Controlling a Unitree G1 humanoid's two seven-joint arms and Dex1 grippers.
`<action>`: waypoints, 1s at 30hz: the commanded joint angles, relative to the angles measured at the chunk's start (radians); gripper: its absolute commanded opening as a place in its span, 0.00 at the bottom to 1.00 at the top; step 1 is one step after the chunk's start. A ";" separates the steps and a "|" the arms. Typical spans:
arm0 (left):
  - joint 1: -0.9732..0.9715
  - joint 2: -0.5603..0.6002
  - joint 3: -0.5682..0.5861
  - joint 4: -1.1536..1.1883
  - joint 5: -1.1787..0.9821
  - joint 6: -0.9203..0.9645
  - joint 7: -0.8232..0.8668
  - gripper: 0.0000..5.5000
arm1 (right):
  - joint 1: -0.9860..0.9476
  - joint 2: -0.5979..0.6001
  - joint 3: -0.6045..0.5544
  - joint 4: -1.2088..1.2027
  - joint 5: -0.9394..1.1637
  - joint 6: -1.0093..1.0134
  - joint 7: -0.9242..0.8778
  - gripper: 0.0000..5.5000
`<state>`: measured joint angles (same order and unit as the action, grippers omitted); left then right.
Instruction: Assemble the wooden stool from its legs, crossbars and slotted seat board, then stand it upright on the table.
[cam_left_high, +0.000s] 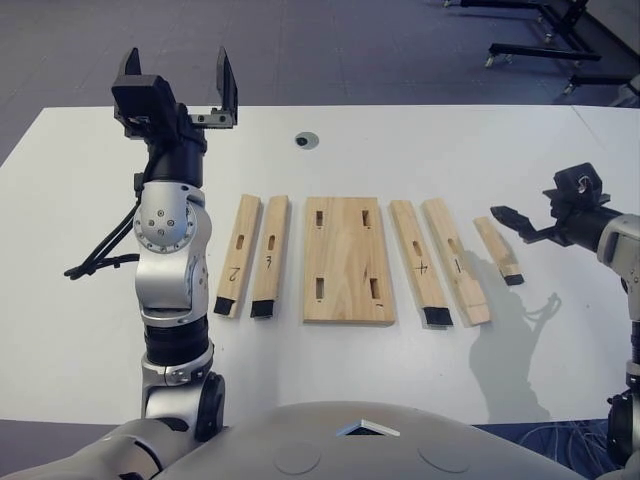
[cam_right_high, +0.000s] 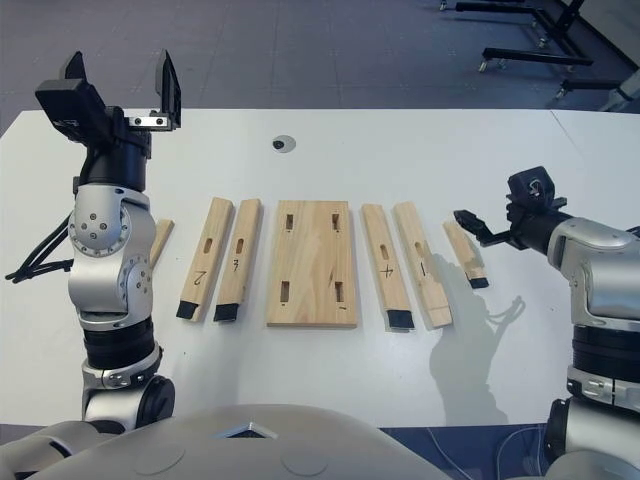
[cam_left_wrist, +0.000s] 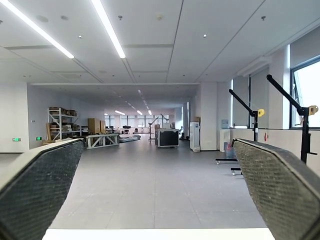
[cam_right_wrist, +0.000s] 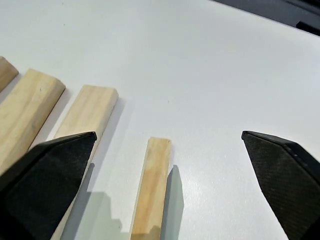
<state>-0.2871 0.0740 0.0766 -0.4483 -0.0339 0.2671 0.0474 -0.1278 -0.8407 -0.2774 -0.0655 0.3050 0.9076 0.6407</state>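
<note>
The slotted seat board (cam_left_high: 348, 258) lies flat at the table's middle. Two legs marked 2 (cam_left_high: 237, 255) and 3 (cam_left_high: 270, 255) lie to its left, and two marked 4 (cam_left_high: 419, 260) and 1 (cam_left_high: 456, 258) to its right. A short crossbar (cam_left_high: 498, 250) lies farthest right, and another crossbar (cam_right_high: 160, 240) peeks out behind my left arm. My left gripper (cam_left_high: 178, 88) is raised high over the table's left side, open and holding nothing. My right gripper (cam_right_wrist: 168, 135) hovers open just above the right crossbar's (cam_right_wrist: 152, 190) far end, its fingers (cam_right_wrist: 45, 175) spread to either side.
A round grommet (cam_left_high: 307, 140) sits in the white table (cam_left_high: 450, 150) behind the parts. Black cables (cam_left_high: 95, 258) hang by my left arm. Black metal frames (cam_left_high: 540, 40) stand on the floor beyond the table's far right corner.
</note>
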 joint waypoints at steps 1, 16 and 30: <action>0.009 -0.009 -0.006 -0.020 0.008 0.021 0.009 0.98 | 0.052 -0.011 0.003 -0.027 0.015 0.044 0.010 0.97; -0.009 -0.016 -0.012 0.005 0.009 0.016 0.005 0.98 | 0.193 0.009 0.062 0.078 -0.034 -0.029 0.017 0.97; -0.043 -0.056 0.028 0.021 -0.076 0.024 0.006 0.98 | 0.200 0.050 0.035 0.203 0.013 0.063 0.007 0.54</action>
<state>-0.3054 0.0354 0.0891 -0.4258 -0.0785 0.2762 0.0476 0.0319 -0.8158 -0.2675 0.0762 0.3237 0.9285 0.6547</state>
